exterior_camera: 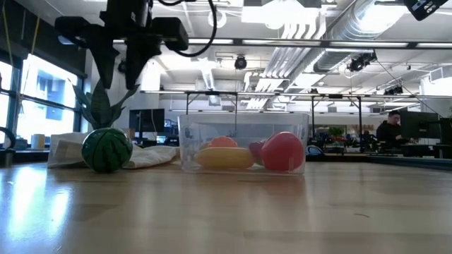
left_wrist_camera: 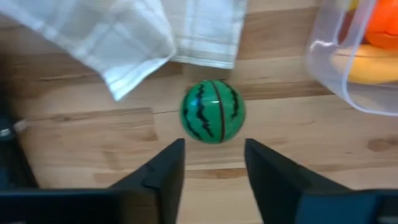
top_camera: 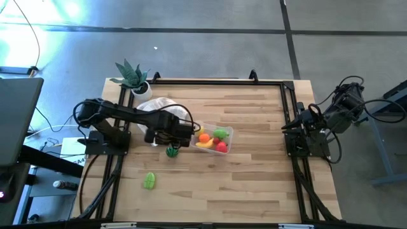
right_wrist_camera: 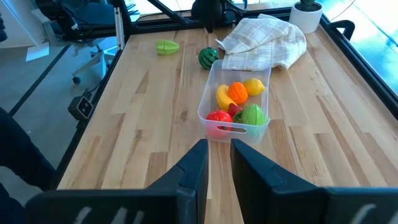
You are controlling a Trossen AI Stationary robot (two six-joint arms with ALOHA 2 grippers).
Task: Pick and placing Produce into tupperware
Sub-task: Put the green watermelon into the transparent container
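Seen from directly above, a wooden table (top_camera: 254, 178) carries the clear tupperware (top_camera: 227, 132) near its middle, holding an orange, a banana, a red fruit and a green one. The left gripper (top_camera: 181, 135) hangs just beside the container's left end, above a small toy watermelon (top_camera: 172, 151) on the wood. A white cloth (top_camera: 160, 107) lies behind that arm, a potted plant (top_camera: 133, 77) stands at the back left corner, and a light green fruit (top_camera: 149, 180) sits alone toward the front left. The right gripper (top_camera: 294, 125) waits at the table's right edge, well away from everything. From table height, the watermelon (exterior_camera: 106, 149) rests on the wood left of the tupperware (exterior_camera: 244, 143), with the left arm hovering above it, not touching. Looking past the left wrist, two dark fingers (left_wrist_camera: 161, 171) stand apart with nothing between them, the striped watermelon (left_wrist_camera: 212, 111) just beyond their tips, the cloth (left_wrist_camera: 134, 31) behind and a corner of the container (left_wrist_camera: 348, 62) to one side. Looking past the right wrist, the fingers (right_wrist_camera: 193, 171) sit close together with only a narrow gap, holding nothing, and the tupperware (right_wrist_camera: 214, 118) with its fruit lies farther off.
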